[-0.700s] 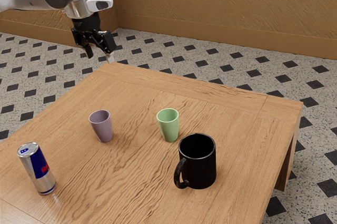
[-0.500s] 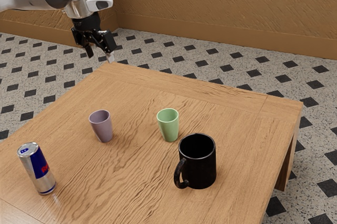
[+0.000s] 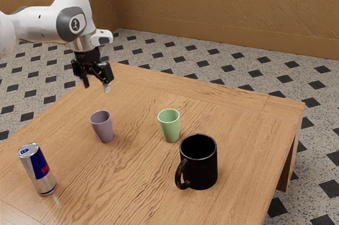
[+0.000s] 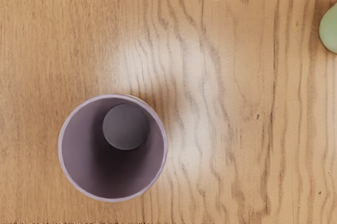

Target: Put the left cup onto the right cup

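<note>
Pincer [image 3: 96, 83]: fingers apart, nothing between them, hanging in the air well above the counter [image 3: 132, 182], pointing down.
Purple cup [image 3: 101, 126]: the left cup by this reading, standing upright on the counter with its mouth up, untouched, toward the exterior view's left.
Green cup [image 3: 169, 125]: taken as the right cup, upright and mouth up, apart from the purple cup toward the exterior view's right, with bare wood between them.
Key relation: purple cup below the pincer and a little nearer the counter's front edge; a clear gap of air between fingertips and rim.
Seen from the hand: purple cup [image 4: 112, 147] viewed almost straight down its mouth, full ring of rim and round floor showing; probably close to under the hand but not quite centred. Sliver of green cup [image 4: 330, 26] far off to one side.
Long axis: vertical for both cups, so no preferred side for the fingers; any two opposite points of the round wall should serve.
Coming move, as a guess: small sideways correction over the rim, then a straight descent to bracket the wall.
Risk: off-centre descent, one finger landing on the rim and tipping a light cup.
Bystanders: black mug [image 3: 197, 161] near the green cup, can [image 3: 37, 168] at the front corner, both out of the descent path.
</note>
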{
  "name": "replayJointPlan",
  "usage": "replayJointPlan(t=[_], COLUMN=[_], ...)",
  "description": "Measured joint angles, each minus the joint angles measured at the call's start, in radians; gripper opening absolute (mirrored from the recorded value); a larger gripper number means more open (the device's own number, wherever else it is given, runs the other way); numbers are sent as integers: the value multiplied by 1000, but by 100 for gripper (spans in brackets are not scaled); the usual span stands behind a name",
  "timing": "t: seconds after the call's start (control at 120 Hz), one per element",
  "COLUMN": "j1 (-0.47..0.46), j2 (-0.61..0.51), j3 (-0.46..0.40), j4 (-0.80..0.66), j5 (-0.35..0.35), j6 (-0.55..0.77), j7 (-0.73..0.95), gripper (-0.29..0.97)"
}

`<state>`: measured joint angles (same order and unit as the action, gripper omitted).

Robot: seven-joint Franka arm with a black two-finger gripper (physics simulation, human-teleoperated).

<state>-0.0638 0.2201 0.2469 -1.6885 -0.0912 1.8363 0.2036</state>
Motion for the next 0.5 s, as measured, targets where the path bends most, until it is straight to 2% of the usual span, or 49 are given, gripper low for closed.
replayJointPlan(t=[0.258, 0.5], j1=[10, 6], j2=[-12, 54], j3=[-15, -32], j4=[-172, -199], j5=[15, 18], j6=[135, 278], j7=[-44, -78], gripper=[68, 68])
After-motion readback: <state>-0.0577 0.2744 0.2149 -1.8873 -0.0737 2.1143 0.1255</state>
